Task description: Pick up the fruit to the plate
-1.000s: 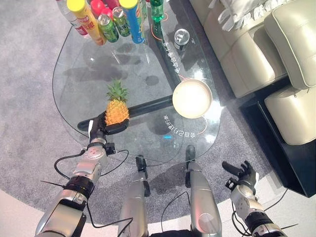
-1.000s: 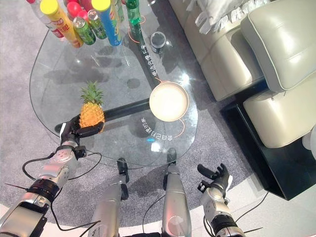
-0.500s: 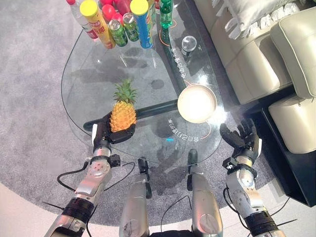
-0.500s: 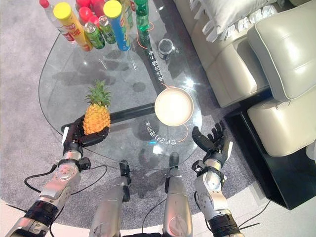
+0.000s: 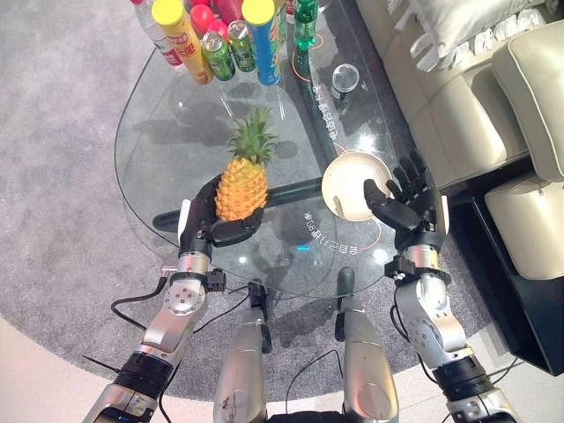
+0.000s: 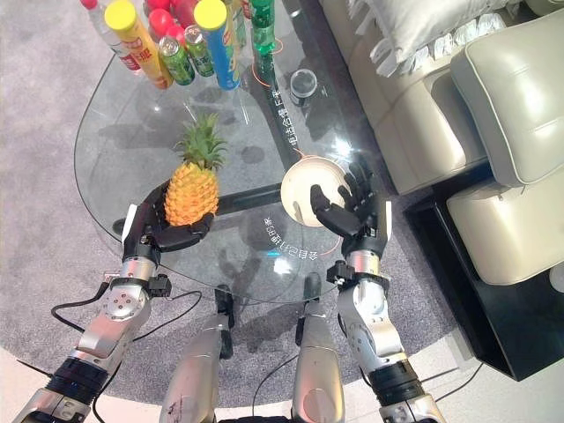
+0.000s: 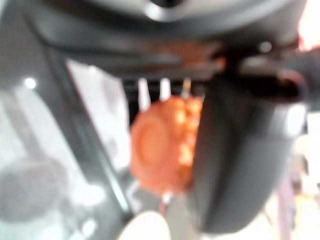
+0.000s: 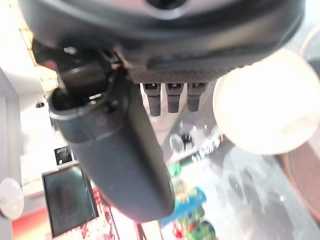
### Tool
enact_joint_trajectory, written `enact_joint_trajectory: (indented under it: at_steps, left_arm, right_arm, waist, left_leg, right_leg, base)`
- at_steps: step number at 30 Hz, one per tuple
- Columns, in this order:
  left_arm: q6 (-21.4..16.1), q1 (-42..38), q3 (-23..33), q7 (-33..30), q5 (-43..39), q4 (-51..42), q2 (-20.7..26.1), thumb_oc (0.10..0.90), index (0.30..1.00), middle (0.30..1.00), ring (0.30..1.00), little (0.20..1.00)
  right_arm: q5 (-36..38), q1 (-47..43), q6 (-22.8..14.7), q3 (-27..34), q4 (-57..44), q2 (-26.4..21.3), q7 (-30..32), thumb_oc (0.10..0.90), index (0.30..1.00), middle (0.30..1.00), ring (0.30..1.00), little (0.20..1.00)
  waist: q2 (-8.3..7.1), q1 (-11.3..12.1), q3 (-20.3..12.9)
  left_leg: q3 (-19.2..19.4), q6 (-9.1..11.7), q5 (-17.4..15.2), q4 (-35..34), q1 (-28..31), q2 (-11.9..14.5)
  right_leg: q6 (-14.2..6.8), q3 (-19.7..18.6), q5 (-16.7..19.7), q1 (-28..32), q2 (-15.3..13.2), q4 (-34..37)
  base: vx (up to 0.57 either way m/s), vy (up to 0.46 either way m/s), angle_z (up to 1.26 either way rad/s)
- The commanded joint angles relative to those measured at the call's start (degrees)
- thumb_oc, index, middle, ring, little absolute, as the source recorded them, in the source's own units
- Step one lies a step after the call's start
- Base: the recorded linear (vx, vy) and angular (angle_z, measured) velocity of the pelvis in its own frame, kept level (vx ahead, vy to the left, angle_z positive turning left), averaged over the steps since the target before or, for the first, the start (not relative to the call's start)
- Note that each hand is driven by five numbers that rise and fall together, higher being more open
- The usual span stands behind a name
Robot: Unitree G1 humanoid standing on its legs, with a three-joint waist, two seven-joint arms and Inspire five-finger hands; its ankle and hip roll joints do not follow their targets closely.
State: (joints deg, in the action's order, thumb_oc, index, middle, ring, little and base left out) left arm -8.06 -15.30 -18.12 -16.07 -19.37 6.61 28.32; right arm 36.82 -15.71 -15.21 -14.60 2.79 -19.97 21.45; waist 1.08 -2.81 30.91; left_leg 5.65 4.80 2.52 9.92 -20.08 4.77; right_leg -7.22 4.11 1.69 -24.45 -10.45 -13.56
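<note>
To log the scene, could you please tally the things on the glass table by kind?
Pineapple: 1, held in the left hand
Plate: 1
Green cans: 2
Yellow-lidded containers: 2
Green bottle: 1
Glass cup: 1
Red-capped items at the far edge: cut off, uncounted
Total: 8

Left hand (image 5: 204, 225) fingers curled in grasp, right hand (image 5: 407, 204) fingers spread
</note>
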Motion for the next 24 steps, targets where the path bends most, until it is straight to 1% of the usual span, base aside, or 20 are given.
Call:
enact_joint_trajectory:
  at_steps: [1, 5, 7, 11, 15, 18, 20, 24]
  left_arm:
    - [-8.11, -4.54, 0.48, 2.19, 3.56, -12.41, 4.05, 0.1, 0.3, 0.3, 0.3, 0.2]
    - [-8.21, -4.93, -0.95, 4.38, 3.45, -14.39, 5.27, 0.1, 0.3, 0.3, 0.3, 0.2]
    - [-8.57, -4.89, -1.68, 5.41, 4.08, -15.03, 5.74, 0.1, 0.3, 0.3, 0.3, 0.2]
    - [-8.77, -5.13, -2.87, 6.53, 3.53, -16.21, 6.94, 0.1, 0.3, 0.3, 0.3, 0.2]
    - [-9.64, -4.94, -3.34, 7.31, 3.79, -16.87, 7.46, 0.1, 0.3, 0.3, 0.3, 0.2]
    - [-9.72, -4.97, -3.59, 7.61, 3.61, -17.46, 8.09, 0.1, 0.3, 0.3, 0.3, 0.2]
    - [-9.6, -5.3, -4.03, 7.95, 3.39, -17.46, 8.52, 0.1, 0.3, 0.3, 0.3, 0.2]
    - [-9.51, -5.43, -4.23, 9.2, 3.0, -17.06, 8.79, 0.1, 0.3, 0.3, 0.3, 0.2]
  right_arm:
    - [3.43, -3.03, -1.96, -0.69, -9.15, 0.29, -4.09, 0.8, 0.9, 0.9, 0.9, 0.9]
    - [7.09, -4.6, -0.58, -2.36, -8.62, 0.32, -6.86, 0.8, 0.9, 0.9, 0.9, 0.9]
    - [8.22, -5.02, -0.53, -3.15, -8.24, 0.27, -7.7, 0.8, 0.9, 0.9, 0.9, 0.9]
    - [10.71, -5.77, 0.12, -4.15, -7.59, -0.88, -8.78, 0.8, 0.9, 0.9, 0.9, 0.9]
    - [12.7, -6.08, 1.65, -4.49, -6.42, -1.71, -10.41, 0.8, 0.9, 0.9, 0.9, 0.9]
    - [14.72, -6.28, 2.48, -5.38, -5.24, -2.21, -13.19, 0.8, 0.9, 0.9, 0.9, 0.9]
    - [13.84, -6.87, 2.96, -6.31, -4.68, -2.88, -15.4, 0.8, 0.9, 0.9, 0.9, 0.9]
    - [15.83, -7.7, 3.59, -6.86, -4.33, -3.53, -18.04, 0.8, 0.9, 0.9, 0.9, 0.9]
  waist:
    - [-0.96, 0.46, -1.11]
    - [-0.84, 0.87, -1.11]
    - [-0.87, 1.07, -1.11]
    - [-0.97, 1.28, -1.11]
    - [-0.93, 1.37, -1.11]
    - [-0.86, 1.52, -1.11]
    - [-0.88, 1.63, -1.11]
    - [-0.88, 1.79, -1.11]
  left_leg:
    - [2.07, -2.58, -7.22, 9.58, -2.77, -6.96]
    - [1.99, -2.55, -7.3, 9.94, -3.18, -6.96]
    - [1.95, -2.59, -7.39, 10.2, -3.39, -6.95]
    - [2.12, -2.6, -7.27, 10.29, -3.81, -6.92]
    - [2.19, -2.64, -7.32, 10.65, -4.32, -6.98]
    - [2.13, -2.65, -7.23, 10.76, -4.74, -7.08]
    - [2.03, -2.62, -7.28, 10.94, -5.05, -7.16]
    - [1.9, -2.63, -7.2, 10.89, -5.24, -7.33]
  right_leg:
    - [4.14, 5.18, -3.72, 3.81, 5.48, -0.06]
    - [4.08, 5.4, -3.62, 3.35, 5.37, -0.39]
    - [4.01, 5.52, -3.63, 3.2, 5.27, -0.57]
    - [3.84, 5.63, -3.48, 2.69, 5.19, -0.74]
    - [3.74, 5.54, -3.34, 2.17, 5.13, -0.92]
    - [3.67, 5.48, -3.25, 1.68, 5.12, -1.1]
    - [3.53, 5.47, -3.14, 1.37, 4.98, -1.11]
    - [3.37, 5.47, -2.97, 1.15, 4.87, -1.04]
  base:
    - [0.0, 0.0, 0.0]
    - [0.01, -0.01, 0.05]
    - [0.01, -0.015, 0.06]
    - [0.0, -0.005, 0.03]
    - [0.0, 0.0, 0.0]
    - [0.0, 0.0, 0.0]
    - [0.0, 0.0, 0.0]
    - [0.0, 0.0, 0.01]
